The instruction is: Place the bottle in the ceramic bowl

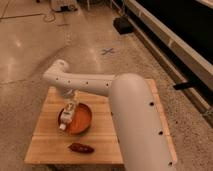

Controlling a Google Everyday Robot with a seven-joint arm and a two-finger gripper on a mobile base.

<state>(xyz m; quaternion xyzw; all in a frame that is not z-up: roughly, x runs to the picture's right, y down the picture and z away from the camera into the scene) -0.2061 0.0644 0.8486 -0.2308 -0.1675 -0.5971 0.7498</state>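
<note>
The orange-red ceramic bowl (pixel 81 120) sits on the wooden table (pixel 105 100), left of centre. The small pale bottle (pixel 65 119), with a white cap and an orange-and-white label, lies tilted at the bowl's left side, its cap end over the left rim. My gripper (pixel 69 106) hangs from the white arm (pixel 85 82) directly above the bottle's upper end, very close to it or touching it. I cannot tell whether it holds the bottle.
A dark reddish-brown elongated object (pixel 81 148) lies on the table in front of the bowl, near the front edge. My large white arm link (pixel 140 125) covers the table's right half. A dark box (pixel 122 25) stands on the floor behind.
</note>
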